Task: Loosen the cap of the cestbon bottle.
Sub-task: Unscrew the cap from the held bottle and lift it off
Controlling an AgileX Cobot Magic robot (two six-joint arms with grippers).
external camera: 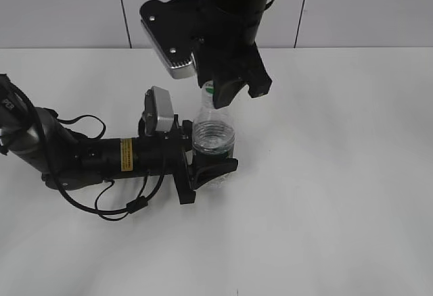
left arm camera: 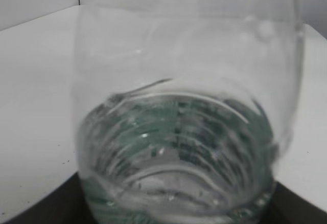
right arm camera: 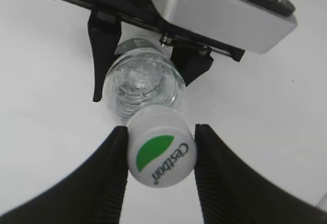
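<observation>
White tabletop (external camera: 338,174) fills the exterior view, and the cestbon bottle (external camera: 214,134) stands upright near the middle of the frame. The left gripper (external camera: 203,167) reaches in from the left edge, lying low along the table, with its black jaws pressed against the lower body of the bottle on both sides. The right gripper (external camera: 233,86) comes down from the top centre of the frame onto the neck of the bottle.

From the right wrist view, the cap (right arm camera: 161,154) sits at lower centre, white with a green leaf mark and "Cestbon" print, and the right gripper (right arm camera: 161,155) has its two black fingers (right arm camera: 110,178) set on either side of it, touching its rim. The bottle's clear body (right arm camera: 143,88) shows above the cap in that frame.

Clear ribbed plastic of the bottle (left arm camera: 179,132) fills the left wrist view, with water in its lower part.
</observation>
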